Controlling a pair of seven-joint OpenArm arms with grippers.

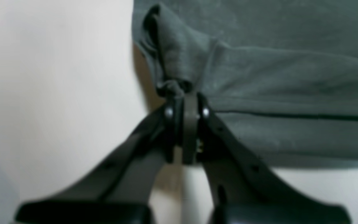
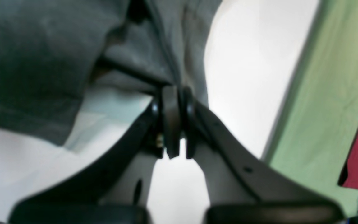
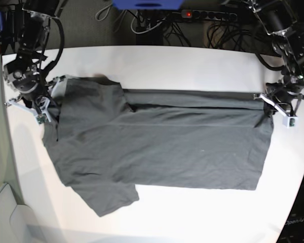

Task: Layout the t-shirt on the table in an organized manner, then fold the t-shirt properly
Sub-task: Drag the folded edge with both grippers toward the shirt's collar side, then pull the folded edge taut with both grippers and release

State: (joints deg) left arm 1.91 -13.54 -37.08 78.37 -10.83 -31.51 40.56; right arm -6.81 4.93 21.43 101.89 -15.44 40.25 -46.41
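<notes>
The left gripper (image 1: 185, 102) is pressed together on a bunched corner of the t-shirt (image 1: 291, 77), the cloth puckering into a small knot right at its fingertips. In the base view this gripper (image 3: 269, 109) sits at the right edge of the table (image 3: 192, 61), pinching the shirt's hem corner there.

The right gripper (image 2: 177, 93) is likewise clamped tight on a fold of the t-shirt (image 2: 36, 56), with dark fabric drawn up between its jaws. From the base view it (image 3: 46, 109) stands at the table's left edge, gripping the shoulder end of the garment.

Between the two grippers the t-shirt (image 3: 162, 147) lies spread across the middle of the white table, its length running left to right, with one sleeve reaching toward the near edge at the left and a long fold along the far side.
</notes>
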